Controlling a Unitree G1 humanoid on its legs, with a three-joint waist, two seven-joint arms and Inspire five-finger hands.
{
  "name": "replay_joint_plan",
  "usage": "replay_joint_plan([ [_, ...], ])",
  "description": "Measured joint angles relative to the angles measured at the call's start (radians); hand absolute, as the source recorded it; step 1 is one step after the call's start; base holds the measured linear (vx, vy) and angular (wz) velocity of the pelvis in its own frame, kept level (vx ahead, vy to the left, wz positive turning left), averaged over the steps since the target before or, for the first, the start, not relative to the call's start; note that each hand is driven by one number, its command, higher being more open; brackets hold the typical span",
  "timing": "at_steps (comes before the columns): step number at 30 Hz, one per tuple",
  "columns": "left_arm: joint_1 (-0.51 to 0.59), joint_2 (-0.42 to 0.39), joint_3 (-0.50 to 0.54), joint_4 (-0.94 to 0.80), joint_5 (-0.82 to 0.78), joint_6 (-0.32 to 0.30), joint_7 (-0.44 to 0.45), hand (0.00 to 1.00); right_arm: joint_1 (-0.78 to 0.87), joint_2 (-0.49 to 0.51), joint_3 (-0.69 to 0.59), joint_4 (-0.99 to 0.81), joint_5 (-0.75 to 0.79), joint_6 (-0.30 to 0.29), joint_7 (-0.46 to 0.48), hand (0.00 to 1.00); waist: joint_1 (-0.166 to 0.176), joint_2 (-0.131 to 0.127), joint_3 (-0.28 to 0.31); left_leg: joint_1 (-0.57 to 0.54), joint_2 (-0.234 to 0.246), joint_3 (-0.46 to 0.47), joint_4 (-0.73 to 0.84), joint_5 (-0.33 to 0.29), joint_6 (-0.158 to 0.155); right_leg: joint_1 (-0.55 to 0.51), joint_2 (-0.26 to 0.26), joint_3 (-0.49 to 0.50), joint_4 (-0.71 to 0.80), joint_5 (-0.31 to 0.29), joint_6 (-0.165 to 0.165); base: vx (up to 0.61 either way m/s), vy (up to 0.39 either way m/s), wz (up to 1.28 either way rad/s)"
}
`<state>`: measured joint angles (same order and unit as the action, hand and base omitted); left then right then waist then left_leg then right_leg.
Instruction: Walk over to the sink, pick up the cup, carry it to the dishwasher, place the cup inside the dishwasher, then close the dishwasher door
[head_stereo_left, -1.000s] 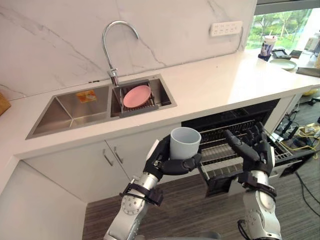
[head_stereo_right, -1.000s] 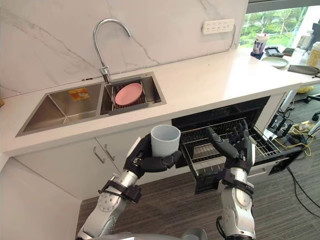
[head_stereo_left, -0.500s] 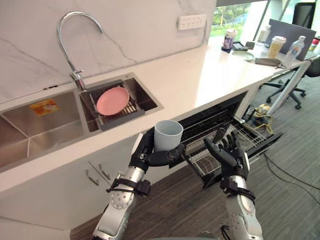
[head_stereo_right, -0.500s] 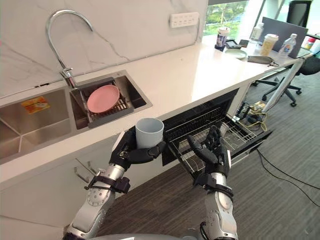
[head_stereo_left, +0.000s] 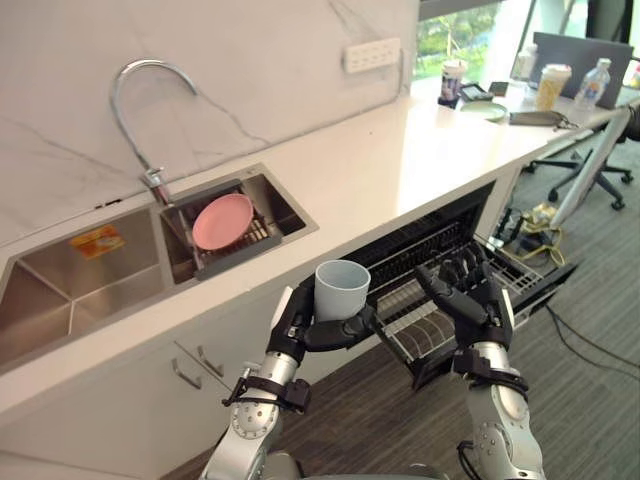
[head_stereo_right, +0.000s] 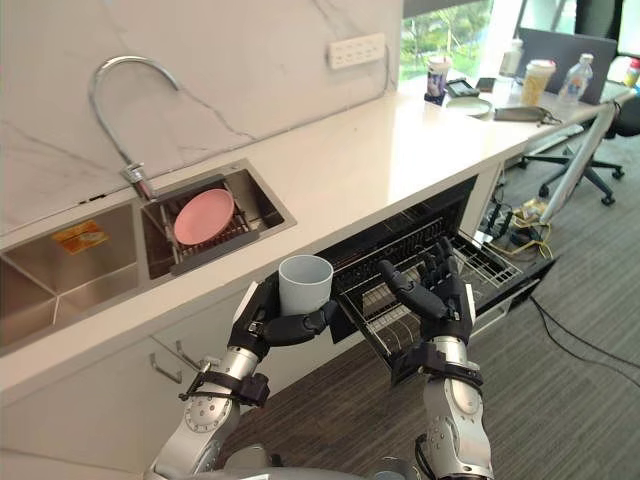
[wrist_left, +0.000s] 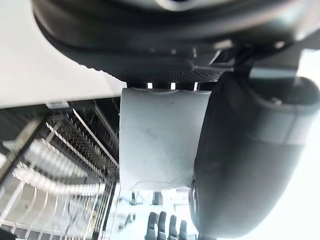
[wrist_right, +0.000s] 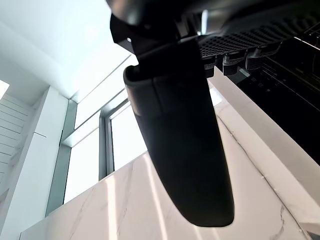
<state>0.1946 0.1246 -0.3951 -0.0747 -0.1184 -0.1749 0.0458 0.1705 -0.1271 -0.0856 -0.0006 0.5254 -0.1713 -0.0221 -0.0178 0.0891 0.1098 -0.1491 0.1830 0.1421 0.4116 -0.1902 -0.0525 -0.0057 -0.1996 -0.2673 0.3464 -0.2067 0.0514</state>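
A pink plate (head_stereo_left: 222, 220) lies in the right basin of the sink (head_stereo_left: 60, 300), at the counter's (head_stereo_left: 400, 170) left part. Before the counter's front edge, the left hand (head_stereo_left: 292, 322) curls fingers and thumb round an upright pale cup (head_stereo_left: 341, 292), just beside the pulled-out dishwasher rack (head_stereo_left: 415, 320). The right hand (head_stereo_left: 478, 305) hovers over that rack with its fingers spread.
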Motion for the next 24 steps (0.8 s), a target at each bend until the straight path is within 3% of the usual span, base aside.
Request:
replay_joint_plan([
  [1,0.000,-0.012,-0.014,0.000,0.002,-0.003,-0.002,0.00,-0.002,-0.013,0.005,0.008,0.000,0.000,0.000,1.00,0.002,0.005,-0.003,0.034,-0.013,-0.019,-0.141,0.050,-0.020,-0.002,-0.002,0.029,-0.006,0.006,0.022,0.20,0.119,-0.71],
  [2,-0.002,-0.017,-0.022,0.000,0.003,-0.003,-0.002,0.00,-0.001,-0.019,0.009,0.012,0.001,0.000,-0.001,1.00,0.002,0.009,-0.006,0.047,-0.014,-0.018,-0.190,0.085,-0.020,-0.001,-0.002,0.045,-0.007,0.005,0.032,0.24,0.176,-0.75],
  [3,-0.007,-0.022,-0.038,0.000,0.011,-0.003,-0.004,0.00,-0.001,-0.027,0.013,0.014,0.001,0.000,-0.008,1.00,0.002,0.019,-0.015,0.066,-0.018,-0.019,-0.228,0.201,-0.045,-0.003,0.002,0.067,-0.008,0.002,0.051,0.33,0.247,-0.59],
  [4,-0.019,-0.013,-0.054,0.007,0.021,-0.003,-0.011,0.00,0.005,-0.014,0.013,0.021,0.003,0.000,-0.023,1.00,-0.005,0.000,-0.037,0.075,-0.042,-0.003,-0.241,0.215,-0.067,-0.006,-0.022,0.086,-0.014,0.006,0.072,0.34,0.247,-0.44],
  [7,-0.063,0.016,-0.063,0.006,0.020,-0.002,-0.023,0.00,0.008,0.019,0.017,0.021,0.004,-0.007,-0.029,1.00,-0.022,-0.040,-0.051,0.100,-0.106,0.018,-0.309,0.227,-0.036,-0.006,-0.079,0.091,-0.043,0.027,0.108,0.19,0.173,-0.06],
  [9,-0.066,0.019,-0.048,0.005,0.018,-0.001,-0.024,0.00,0.008,0.032,0.037,0.023,0.001,-0.007,-0.029,1.00,-0.018,-0.045,-0.052,0.143,-0.126,0.042,-0.343,0.227,-0.024,0.016,-0.098,0.089,-0.062,0.047,0.123,0.13,0.149,-0.22],
  [17,-0.065,0.013,0.008,-0.010,0.000,0.000,-0.003,0.00,0.004,0.067,0.127,0.028,-0.021,-0.004,-0.029,1.00,0.009,-0.054,-0.048,0.182,-0.133,0.113,-0.369,0.204,0.002,-0.015,-0.117,0.025,-0.043,0.093,0.095,0.00,0.051,-0.27],
  [20,-0.079,0.009,0.042,-0.010,-0.001,-0.022,0.053,0.00,-0.008,0.067,0.141,0.030,-0.040,-0.004,-0.042,1.00,0.004,-0.056,-0.046,0.175,-0.130,0.142,-0.368,0.203,0.006,-0.001,-0.106,0.019,-0.123,0.138,0.099,-0.04,0.056,-0.27],
  [23,-0.117,0.007,0.093,-0.010,0.000,-0.080,0.135,0.00,-0.013,0.067,0.140,0.030,-0.041,-0.004,-0.056,1.00,0.005,-0.075,-0.033,0.178,-0.124,0.146,-0.363,0.204,0.007,0.040,-0.095,0.006,-0.193,0.166,0.107,-0.09,0.012,-0.06],
  [24,-0.176,-0.014,0.134,-0.014,0.060,-0.155,0.315,0.00,-0.064,0.060,0.153,0.030,-0.035,-0.005,-0.062,1.00,0.006,-0.084,-0.027,0.177,-0.097,0.145,-0.348,0.204,-0.009,0.056,-0.068,-0.008,-0.215,0.170,0.107,-0.14,-0.071,-0.01],
])
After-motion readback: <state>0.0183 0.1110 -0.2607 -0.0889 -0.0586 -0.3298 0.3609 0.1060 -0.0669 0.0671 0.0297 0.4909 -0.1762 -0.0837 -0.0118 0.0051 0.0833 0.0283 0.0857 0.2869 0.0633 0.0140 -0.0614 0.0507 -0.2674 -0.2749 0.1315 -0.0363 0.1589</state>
